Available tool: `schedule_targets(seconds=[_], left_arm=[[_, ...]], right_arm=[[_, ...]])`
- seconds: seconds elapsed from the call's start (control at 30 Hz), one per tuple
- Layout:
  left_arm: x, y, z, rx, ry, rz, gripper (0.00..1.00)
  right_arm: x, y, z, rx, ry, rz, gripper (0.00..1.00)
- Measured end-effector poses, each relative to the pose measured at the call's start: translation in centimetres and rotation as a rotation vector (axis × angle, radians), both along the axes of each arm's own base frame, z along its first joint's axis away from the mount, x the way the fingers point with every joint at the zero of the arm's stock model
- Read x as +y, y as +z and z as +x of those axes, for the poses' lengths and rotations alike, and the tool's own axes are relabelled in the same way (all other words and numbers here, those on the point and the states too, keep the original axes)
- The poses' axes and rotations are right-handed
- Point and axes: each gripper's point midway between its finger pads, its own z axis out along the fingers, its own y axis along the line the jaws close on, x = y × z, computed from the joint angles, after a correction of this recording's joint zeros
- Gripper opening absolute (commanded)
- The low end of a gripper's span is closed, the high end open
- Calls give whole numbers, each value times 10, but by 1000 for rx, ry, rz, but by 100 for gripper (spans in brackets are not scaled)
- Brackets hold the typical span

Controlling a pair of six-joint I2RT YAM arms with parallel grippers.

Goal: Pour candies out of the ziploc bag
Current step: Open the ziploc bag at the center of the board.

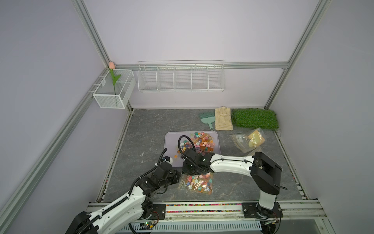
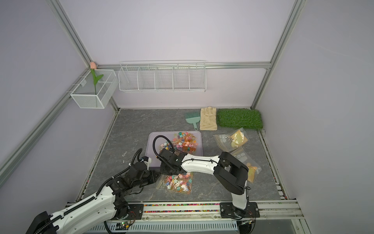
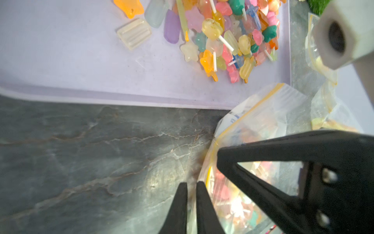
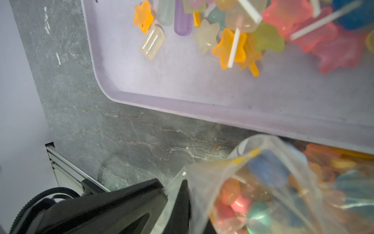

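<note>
Ziploc bag lies flat on the worktop near its front edge, just in front of the tray. It is packed with candies; another heap sits on the tray's far right part.

Right gripper is clenched on the clear film at the bag's edge nearest the tray. Left gripper is at the bag's left side, its fingers parted by a slit with nothing plainly between them. The yellow zip line runs just beside it.

Judgement: this bag is not yet poured.
- Get your left fingers onto the opposite lip or a bottom corner before lifting.
- Carry the mouth over the tray's bare near half.
- Tip slowly: thin film slips, and the sticks may snag at the zip.

Hard to make out:
- In both top views the right wrist covers the bag's mouth.
- The right wrist view shows the mouth gaping at one spot only, and blurred, so you cannot tell whether the zip is open along its whole length.
- You cannot tell whether a left finger touches the film.
</note>
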Motion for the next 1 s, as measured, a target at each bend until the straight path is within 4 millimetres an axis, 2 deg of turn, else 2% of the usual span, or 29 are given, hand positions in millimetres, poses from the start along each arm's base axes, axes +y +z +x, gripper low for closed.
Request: schedule_targets(seconds=[0.13, 0.3, 0.5, 0.7, 0.77, 1.0], left_arm=[[-3, 1, 0, -1, -12, -8, 33], [-7, -5, -3, 17, -46, 0, 32], [-9, -10, -5, 30, -81, 20, 21], [-12, -5, -2, 15, -86, 15, 2], [-12, -4, -1, 9, -88, 15, 0], [-12, -4, -1, 9, -84, 15, 0]], right_arm=[[-1, 0, -1, -6, 17, -5, 7], [1, 2, 0, -16, 37, -3, 7], [1, 2, -2, -17, 56, -4, 7], [2, 2, -2, -18, 64, -2, 7], [2, 2, -2, -18, 64, 0, 7], [3, 2, -3, -14, 70, 3, 32]])
